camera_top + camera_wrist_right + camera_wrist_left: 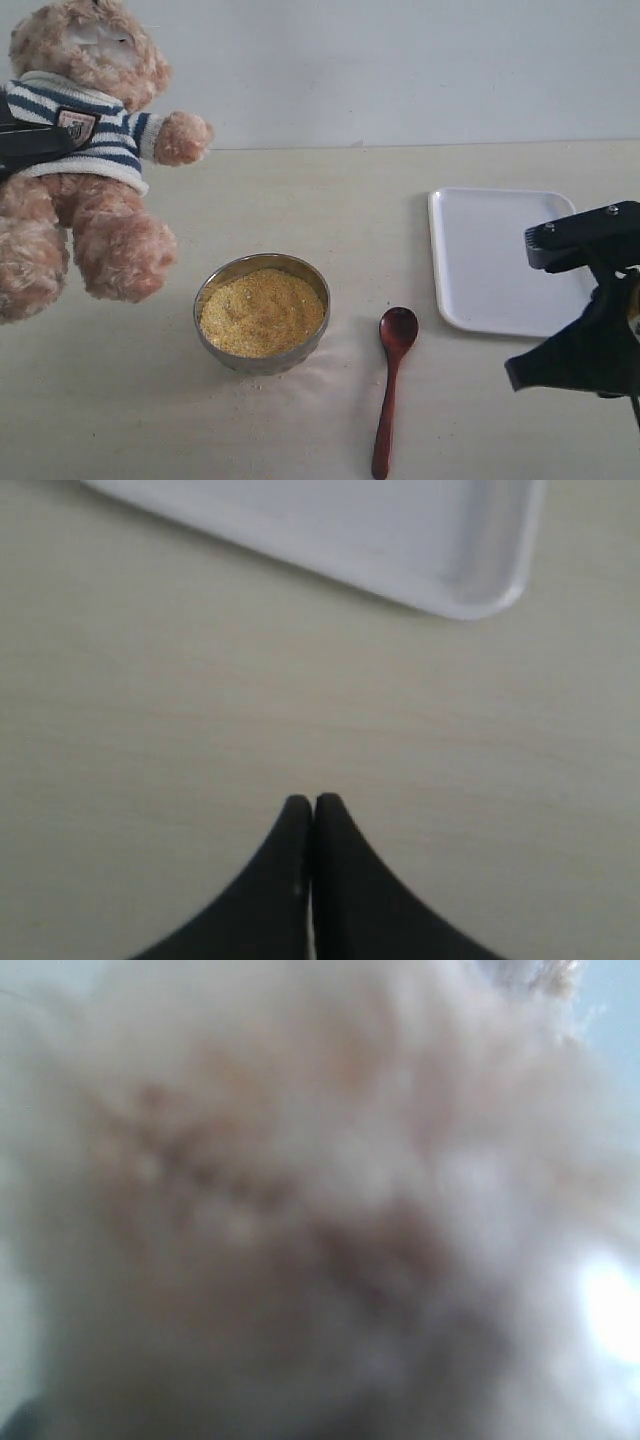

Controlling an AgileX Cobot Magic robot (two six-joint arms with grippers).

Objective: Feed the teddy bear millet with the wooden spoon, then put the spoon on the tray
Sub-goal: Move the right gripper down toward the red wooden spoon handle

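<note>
Three views are being offered and they aren't agreeing on much. Only in the exterior view is the whole setup being shown: the teddy bear (85, 150) is being kept upright at the far left, with the left gripper (35, 143) showing only as a black shape across its striped shirt. The left wrist view is being swamped by blurry fur (300, 1210), so whether those jaws are clamped can't be told. The millet (262, 312) is being held in the metal bowl (250, 362) mid-table. The wooden spoon (390, 390) is lying flat just beside the bowl, between it and the tray (490, 255), touched by nothing. The right gripper (540, 365) is being hung near the tray's front corner. Only the right wrist view is showing that its fingertips (295, 815) are pressed together, empty, over the bare table (150, 700).
</note>
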